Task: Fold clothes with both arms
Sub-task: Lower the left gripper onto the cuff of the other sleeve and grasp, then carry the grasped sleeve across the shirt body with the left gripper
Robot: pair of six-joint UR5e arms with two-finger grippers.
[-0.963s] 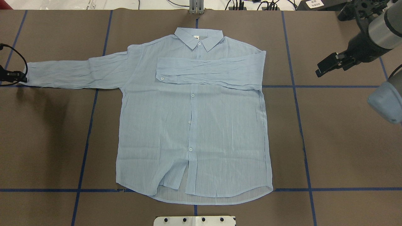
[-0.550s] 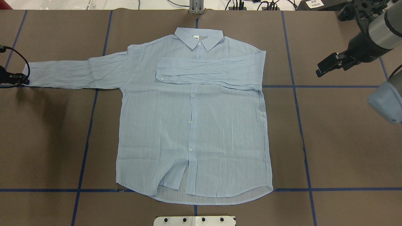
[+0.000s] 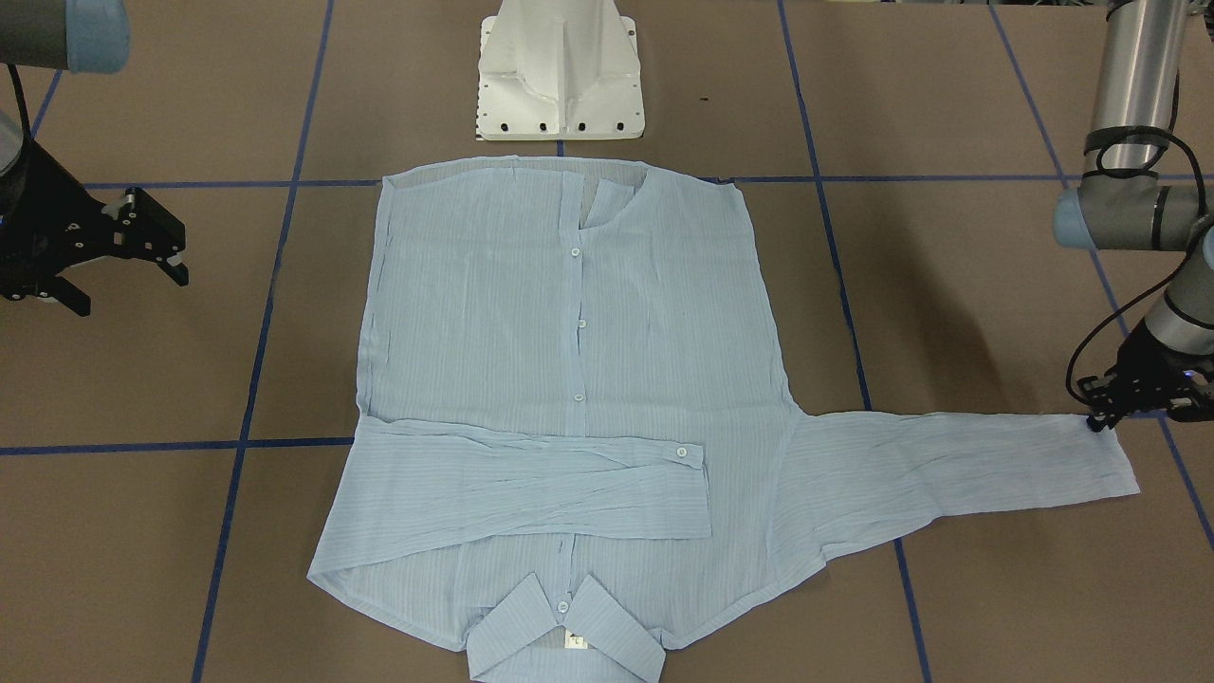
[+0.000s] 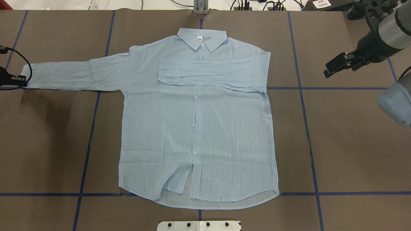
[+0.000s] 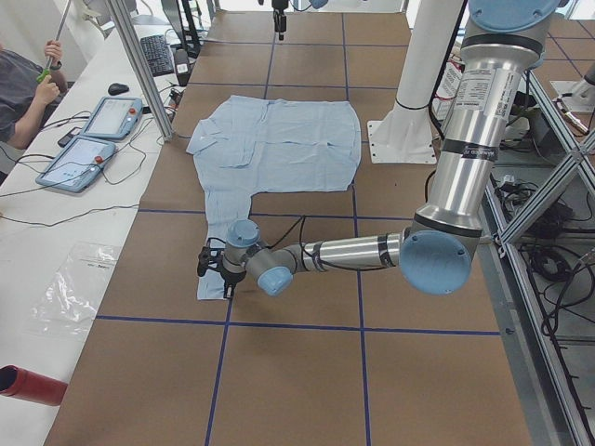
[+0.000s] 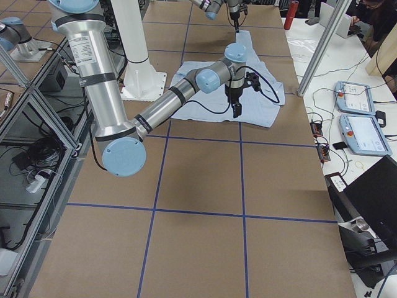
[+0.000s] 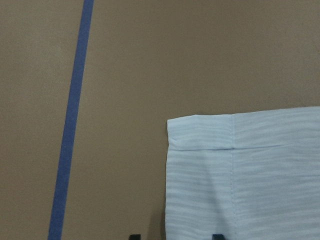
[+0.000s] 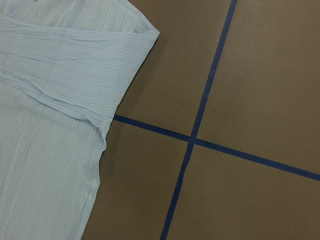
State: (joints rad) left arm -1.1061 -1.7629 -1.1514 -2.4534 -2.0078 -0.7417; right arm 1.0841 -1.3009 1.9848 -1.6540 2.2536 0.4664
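At the overhead frame's left edge, the left hand (image 4: 21, 81), jaws apart astride the cuff (image 4: 29, 77), is dragging the unfolded sleeve (image 4: 77, 72) of the shirt (image 4: 199, 138) spread mid-frame slightly leftward, so that fold is only starting, while the released right hand (image 4: 334, 67) is hovering upper right.

Shirt (image 4: 196, 128) lies flat at mid-tabletop (image 4: 353, 144), hem nearest the pedestal base (image 3: 560, 76), collar (image 4: 202, 38) at the far side. Sleeve on the robot's right (image 4: 212, 72) is folded across the chest, below the collar. Other sleeve (image 4: 74, 73) extends out to the robot's left, with the left end effector (image 3: 1098, 420) at its cuff. Right end effector (image 3: 133, 289) sits well apart from the shirt, off to the robot's right.
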